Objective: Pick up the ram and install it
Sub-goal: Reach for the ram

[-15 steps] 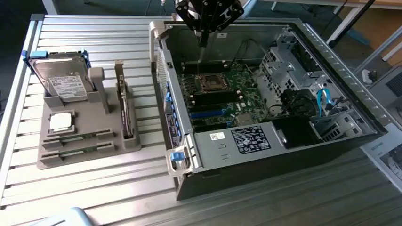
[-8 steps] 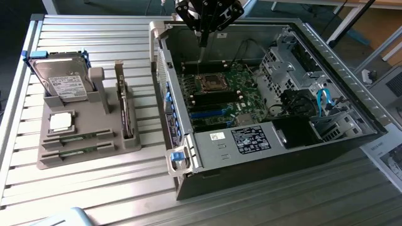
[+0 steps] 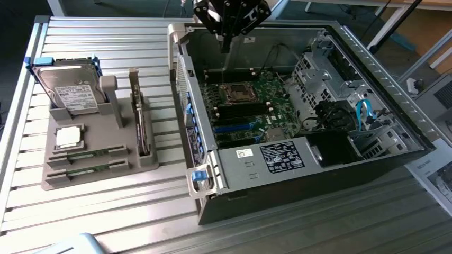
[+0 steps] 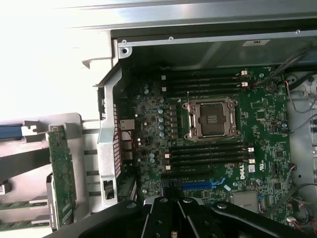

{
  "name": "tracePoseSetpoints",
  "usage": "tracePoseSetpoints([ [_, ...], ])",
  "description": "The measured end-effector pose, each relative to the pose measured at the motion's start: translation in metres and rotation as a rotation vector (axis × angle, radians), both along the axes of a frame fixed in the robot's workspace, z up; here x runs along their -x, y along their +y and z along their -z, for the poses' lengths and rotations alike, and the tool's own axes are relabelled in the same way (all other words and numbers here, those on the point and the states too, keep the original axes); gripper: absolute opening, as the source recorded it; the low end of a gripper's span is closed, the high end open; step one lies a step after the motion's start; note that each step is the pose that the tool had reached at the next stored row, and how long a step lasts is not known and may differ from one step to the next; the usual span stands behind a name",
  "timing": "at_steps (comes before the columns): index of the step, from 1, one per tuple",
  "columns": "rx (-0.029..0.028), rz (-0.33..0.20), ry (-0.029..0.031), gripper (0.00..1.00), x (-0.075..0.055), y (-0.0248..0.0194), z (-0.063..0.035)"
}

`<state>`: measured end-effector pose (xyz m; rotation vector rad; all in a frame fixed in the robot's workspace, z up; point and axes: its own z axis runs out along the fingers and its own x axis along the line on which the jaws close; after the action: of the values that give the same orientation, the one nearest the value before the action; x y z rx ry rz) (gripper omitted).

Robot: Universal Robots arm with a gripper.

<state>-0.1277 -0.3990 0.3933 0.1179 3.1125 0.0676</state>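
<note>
Two green ram sticks (image 3: 86,155) (image 3: 84,170) lie in slots at the front of the grey holder (image 3: 106,177), on the exterior view's left; green strips of ram (image 4: 20,204) also show in the wrist view. My gripper (image 3: 224,47) hangs over the far end of the open computer case (image 3: 282,185), well away from the holder, shut with nothing between its fingers (image 4: 163,218). Below it lies the green motherboard (image 4: 267,124) with its open processor socket (image 4: 210,118) and rows of empty black memory slots (image 4: 208,153) on both sides of the socket.
The holder also carries a silver hard drive (image 3: 71,92), a square silver processor chip (image 3: 69,136) and an upright green card (image 3: 142,124). Inside the case are a metal drive cage (image 3: 318,69), blue cables (image 3: 365,114) and a black power supply (image 3: 282,156). The table (image 3: 92,222) is slatted metal.
</note>
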Motion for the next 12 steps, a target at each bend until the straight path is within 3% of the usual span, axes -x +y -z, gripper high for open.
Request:
tracePoseSetpoints([
  [12, 0.0, 0.0, 0.0002, 0.1, 0.024, 0.0, 0.0001],
])
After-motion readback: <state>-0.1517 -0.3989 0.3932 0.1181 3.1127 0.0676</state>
